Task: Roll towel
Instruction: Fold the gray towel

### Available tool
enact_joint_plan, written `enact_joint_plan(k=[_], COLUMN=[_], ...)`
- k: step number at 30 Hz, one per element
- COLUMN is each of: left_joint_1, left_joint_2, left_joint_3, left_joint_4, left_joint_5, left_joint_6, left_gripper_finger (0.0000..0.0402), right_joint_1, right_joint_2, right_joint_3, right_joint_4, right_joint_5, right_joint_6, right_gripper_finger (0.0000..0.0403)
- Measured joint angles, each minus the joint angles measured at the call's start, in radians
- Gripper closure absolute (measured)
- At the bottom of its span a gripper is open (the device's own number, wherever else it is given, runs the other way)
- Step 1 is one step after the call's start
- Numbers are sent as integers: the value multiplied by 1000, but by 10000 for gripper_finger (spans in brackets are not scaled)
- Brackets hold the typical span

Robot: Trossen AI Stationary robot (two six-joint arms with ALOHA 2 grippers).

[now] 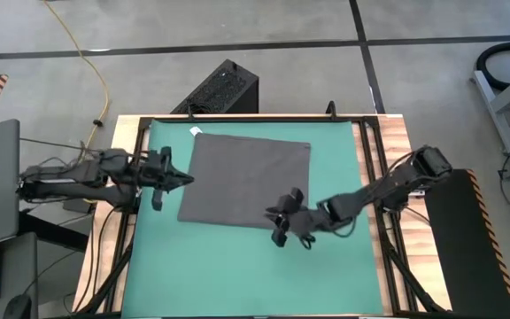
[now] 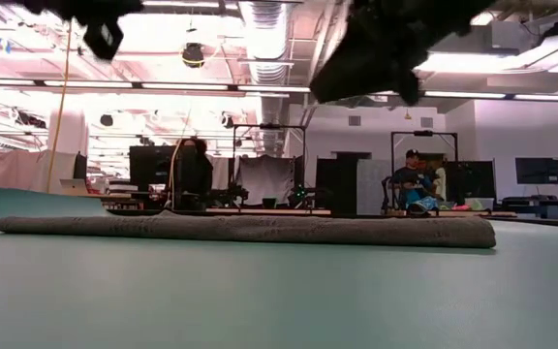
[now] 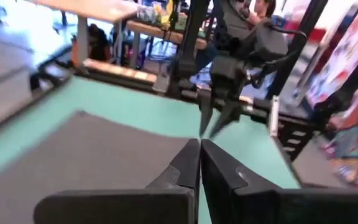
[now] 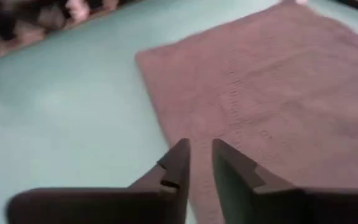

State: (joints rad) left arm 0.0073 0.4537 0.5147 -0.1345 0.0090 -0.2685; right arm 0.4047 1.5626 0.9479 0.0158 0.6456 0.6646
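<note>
Towel (image 1: pixel 246 180) lies spread flat on the green mat (image 1: pixel 326 266), dark grey, roughly rectangular, set a little askew, toward the mat's far half and nearer the left arm's side; no part of it looks rolled or folded from above. Small white tag (image 1: pixel 197 131) at its far corner on the left arm's side. From bench height the towel shows as one long low band across the mat. Left gripper (image 1: pixel 187 178) sits at the towel's left edge, about midway along it, fingers pressed together with no gap and nothing between them; its wrist view shows the two fingers (image 3: pixel 188 163) meeting tip to tip above the cloth, not pinching it. Right gripper (image 1: pixel 278 215) is at the towel's near edge, toward the right corner; its fingers (image 4: pixel 178 158) stand a narrow slit apart over the cloth's border, empty, and whether the tips touch the fabric I cannot tell. Both arms reach in from opposite sides of the bench (image 1: pixel 399 133), whose wooden edge shows around the mat. Black box (image 1: pixel 220 89) on the floor beyond the far edge. Across the room, a person (image 2: pixel 415 181) sits at a workstation.
</note>
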Motion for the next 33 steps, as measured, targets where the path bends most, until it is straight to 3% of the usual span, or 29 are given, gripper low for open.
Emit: enact_joint_plan(k=[5, 11, 16, 19, 23, 33], left_joint_1=[-75, -178, -271, -323, -363, -441], left_joint_2=[-50, -17, 56, 111, 166, 333], left_joint_3=[-187, -237, -265, -300, -309, -309], left_joint_4=[118, 130, 178, 278, 286, 281], left_joint_5=[-52, -191, -299, -379, -467, -497], left_joint_6=[-150, -164, -177, -187, -189, -272], left_gripper_finger=[401, 401, 401, 401, 401, 401], right_joint_1=[119, 222, 222, 214, 208, 233], right_joint_2=[31, 29, 56, 112, 203, 329], right_joint_3=[-3, -23, -48, -49, -49, -48], right_joint_4=[-215, -550, -518, -461, -394, -346], right_joint_5=[146, 252, 265, 268, 257, 229], right_joint_6=[289, 755, 805, 807, 880, 1083], right_gripper_finger=[390, 387, 396, 397, 398, 400])
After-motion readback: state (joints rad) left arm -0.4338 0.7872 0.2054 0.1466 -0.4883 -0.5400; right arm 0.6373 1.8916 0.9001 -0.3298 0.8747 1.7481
